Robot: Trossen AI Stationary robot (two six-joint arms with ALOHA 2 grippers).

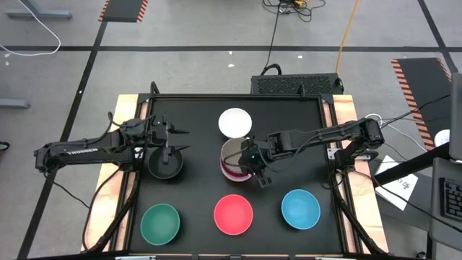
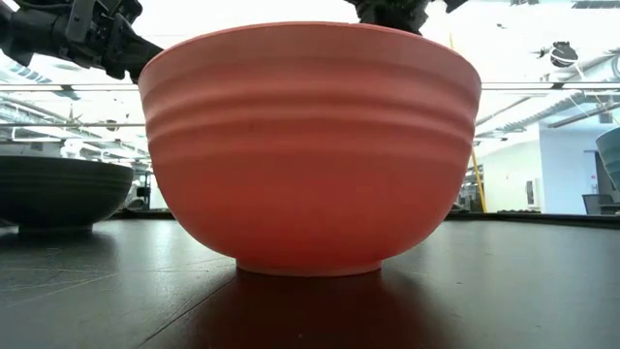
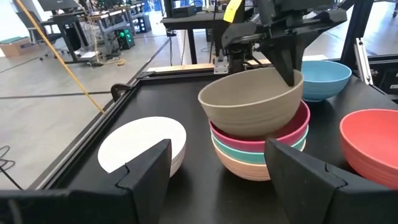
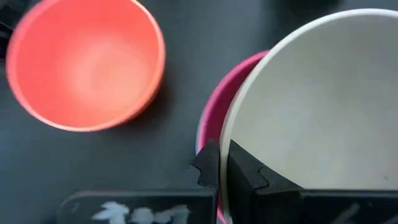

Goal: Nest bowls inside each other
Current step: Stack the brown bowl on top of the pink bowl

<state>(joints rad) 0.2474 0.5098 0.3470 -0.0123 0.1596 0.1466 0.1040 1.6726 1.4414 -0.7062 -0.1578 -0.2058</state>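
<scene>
A stack of bowls stands mid-table: orange (image 3: 239, 167) at the bottom, teal (image 3: 239, 151), magenta (image 3: 273, 138), and a taupe bowl (image 3: 252, 102) tilted on top. My right gripper (image 1: 253, 167) is shut on the taupe bowl's rim. My left gripper (image 1: 174, 141) hangs open above the black bowl (image 1: 164, 166) and touches nothing. The white bowl (image 1: 235, 123) stands beyond the stack. Green (image 1: 160, 222), red (image 1: 233, 214) and blue (image 1: 300, 208) bowls stand in a row along the near edge. My right gripper holds the taupe bowl by its rim (image 4: 225, 134) on the side toward the table's near right, one finger inside (image 4: 249, 171) and one outside (image 4: 207, 165). The fingers point down from above. The bowl is tilted, its held side higher, its base inside the magenta bowl (image 4: 211, 115).
The black mat ends in a raised frame (image 1: 328, 144) with wooden strips outside it. Bare mat lies between the stack and the near row. In the low view the red bowl (image 2: 310, 145) fills the middle and hides the stack.
</scene>
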